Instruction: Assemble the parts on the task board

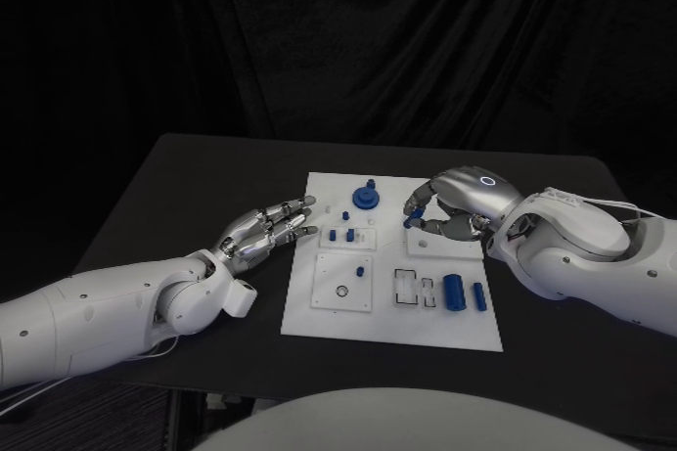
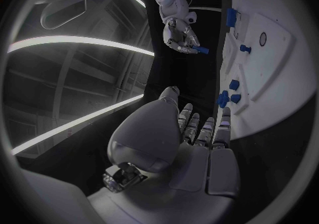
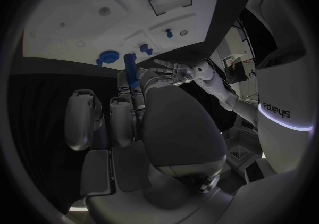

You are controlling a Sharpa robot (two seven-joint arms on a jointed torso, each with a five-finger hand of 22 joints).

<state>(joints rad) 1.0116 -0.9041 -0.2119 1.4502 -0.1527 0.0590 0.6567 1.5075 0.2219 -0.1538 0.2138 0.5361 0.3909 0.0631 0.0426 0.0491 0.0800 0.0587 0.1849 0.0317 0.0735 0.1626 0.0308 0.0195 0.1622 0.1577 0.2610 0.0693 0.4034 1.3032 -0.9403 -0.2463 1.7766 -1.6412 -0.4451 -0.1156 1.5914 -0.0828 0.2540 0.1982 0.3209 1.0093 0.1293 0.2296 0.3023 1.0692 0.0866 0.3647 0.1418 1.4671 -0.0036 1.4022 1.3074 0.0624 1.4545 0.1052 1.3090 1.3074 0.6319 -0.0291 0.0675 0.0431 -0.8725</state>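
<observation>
The white task board (image 1: pixel 318 314) lies mid-table. My right hand (image 1: pixel 459 204) hovers over its far right part and pinches a small blue peg (image 1: pixel 412 219); the left wrist view shows that peg (image 2: pixel 201 50) jutting from the right hand (image 2: pixel 179 36), and in the right wrist view the peg (image 3: pixel 130 62) stands between the fingertips. My left hand (image 1: pixel 268 226) hangs at the board's left edge, fingers spread and holding nothing. A round blue part (image 1: pixel 367 197) stands at the board's far edge, and short blue pegs (image 1: pixel 343 236) stand near it. Two blue cylinders (image 1: pixel 454 292) lie at the near right.
A black ring (image 1: pixel 343 293) sits in the square plate at the board's near left. Bare black table (image 1: pixel 169 177) runs around the board on every side. The left arm (image 1: pixel 99 314) crosses the table's near left, and the right arm (image 1: pixel 593 255) covers the right side.
</observation>
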